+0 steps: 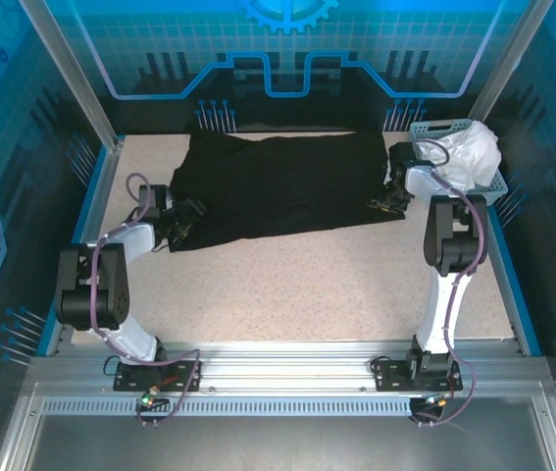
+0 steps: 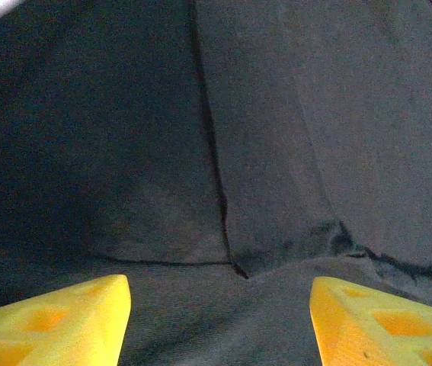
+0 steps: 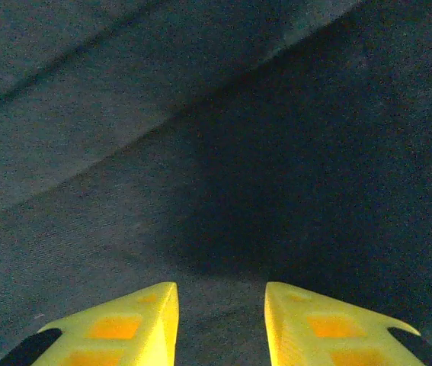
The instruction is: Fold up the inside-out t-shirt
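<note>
Black t-shirt (image 1: 287, 182) lies flat on the far half of the bench (image 1: 307, 285). One arm stands at each short end.

- Left hand (image 1: 177, 224) sits at the shirt's near-left corner. In its wrist view the hand (image 2: 219, 282) is released, fingers wide apart, with cloth and a seam below.
- Right hand (image 1: 388, 203) sits at the right edge. In its wrist view the hand (image 3: 221, 288) is also released, but with a narrower gap. I see nothing pinched.
- Step in hand, as I judge it: take both ends for a fold. Each hand should press down and catch the top layer at its edge, then lift evenly so the cloth doesn't bunch.
- The long axis runs left to right, with the left end sagging slightly nearer. I can't tell collar from hem.
- A basket (image 1: 434, 130) holding a white garment (image 1: 469, 152) sits just beyond the right hand, so keep clear of it.
</note>
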